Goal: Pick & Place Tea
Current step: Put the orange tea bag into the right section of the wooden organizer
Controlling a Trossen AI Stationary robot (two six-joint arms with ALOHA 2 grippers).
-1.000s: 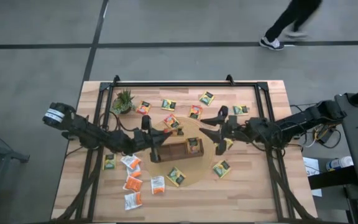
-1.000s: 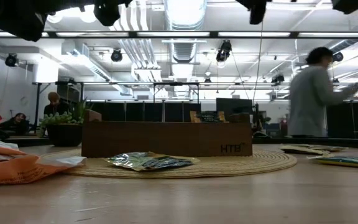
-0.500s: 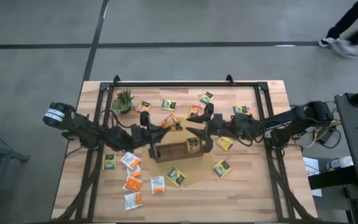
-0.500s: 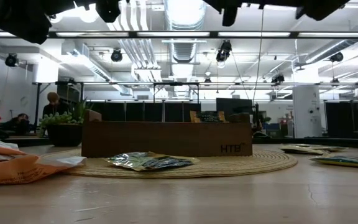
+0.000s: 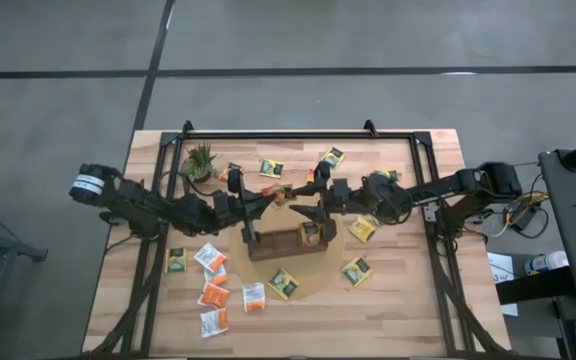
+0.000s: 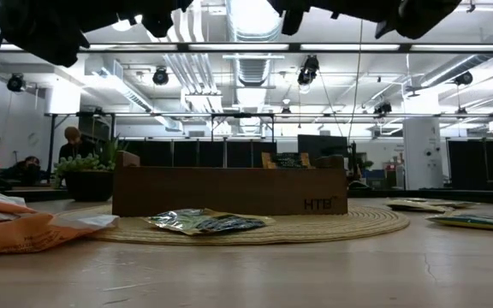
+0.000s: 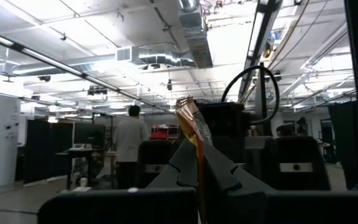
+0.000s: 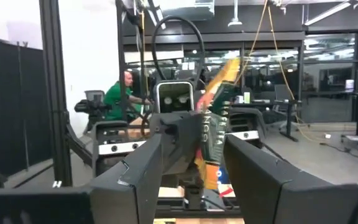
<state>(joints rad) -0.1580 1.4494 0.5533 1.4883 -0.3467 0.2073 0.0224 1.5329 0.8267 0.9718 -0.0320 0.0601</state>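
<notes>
The left hand (image 5: 268,197) is pinched tight on a tea packet (image 5: 275,192), held up above the wooden tray (image 5: 286,244) near the middle of the counter (image 5: 408,300), and the right hand (image 5: 303,205) has its fingers spread around that packet.

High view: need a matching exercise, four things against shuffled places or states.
1. left gripper
2. right gripper
3. brown wooden divided tray
4. small green potted plant

A. on the round woven mat
B. shut on a yellow-and-green tea sachet, held up
C. near the table's far left corner
D. open, fingers either side of that sachet

Pairs: 1-B, 2-D, 3-A, 4-C
</notes>
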